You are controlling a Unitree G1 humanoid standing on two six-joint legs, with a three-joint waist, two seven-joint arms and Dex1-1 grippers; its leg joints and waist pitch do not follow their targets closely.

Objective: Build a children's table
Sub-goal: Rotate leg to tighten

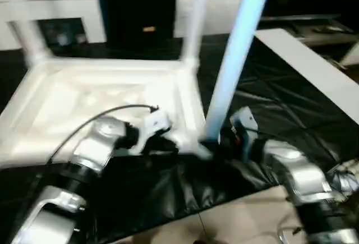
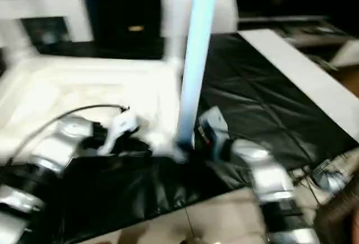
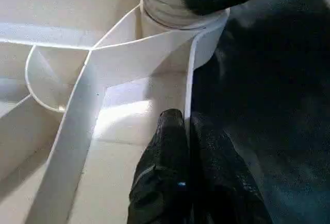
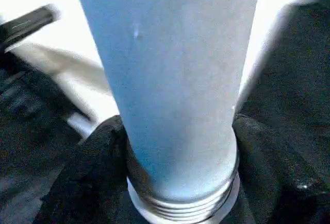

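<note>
A white plastic tabletop (image 1: 106,101) is lying upside down on a crinkled black sheet (image 1: 280,104), its ribbed underside facing up and its thin moulded walls curving between round corner sockets. At the far corners, two white round legs (image 1: 193,25) are already standing upright in their sockets.

At the near corner, the robot's right hand (image 4: 180,183) is gripping a third long, smooth, round leg (image 1: 238,53) low on its shaft, one black textured finger (image 4: 90,177) pressing on each side just above the threaded end. The leg is rising steeply from that corner and leaning slightly away from the tabletop, and its ridged base is sitting at the round corner socket (image 3: 206,33).

The left hand (image 3: 186,131) is closed, its two black fingers pinching the tabletop's thin upright rim between them, just beside that same socket. Both silver forearms are reaching in from the near side over the glossy black sheet.
</note>
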